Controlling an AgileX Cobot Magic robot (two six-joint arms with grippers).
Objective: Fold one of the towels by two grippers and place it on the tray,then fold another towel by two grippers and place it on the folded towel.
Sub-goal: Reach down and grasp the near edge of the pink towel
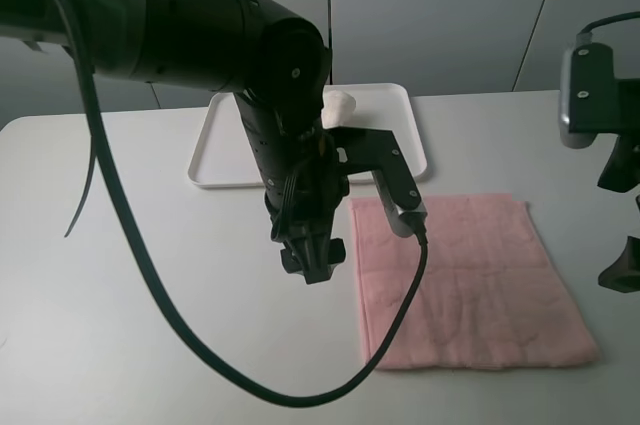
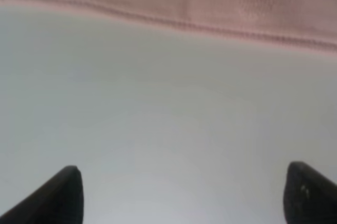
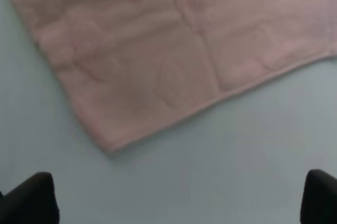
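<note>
- The pink towel [image 1: 465, 280] is lying spread out flat on the white tabletop [image 1: 120, 245], on the right side.
- The tray [image 1: 215, 160] is sitting at the far side of the tabletop, behind the pink towel, and part of it is being hidden by the left arm [image 1: 200, 15].
- The cream towel [image 1: 338, 105] is resting on the tray as a small bundle near the far rim. Only a little bit of it is being shown past the arm.
- The left pincer [image 2: 184, 195] is being held wide open over the bare tabletop, just beside the left edge of the pink towel. Nothing is being gripped by it, and the towel is not being touched.
- The right pincer [image 3: 176, 203] is being held wide open too, over the bare tabletop near a corner of the pink towel. Nothing is being gripped by it either.
- In the high view, the right pincer is only partly being shown, at the right edge, beside the right side of the pink towel.
- A black cable [image 1: 150, 275] is hanging from the left arm in a big loop, and the left part of the pink towel is being crossed by it.
</note>
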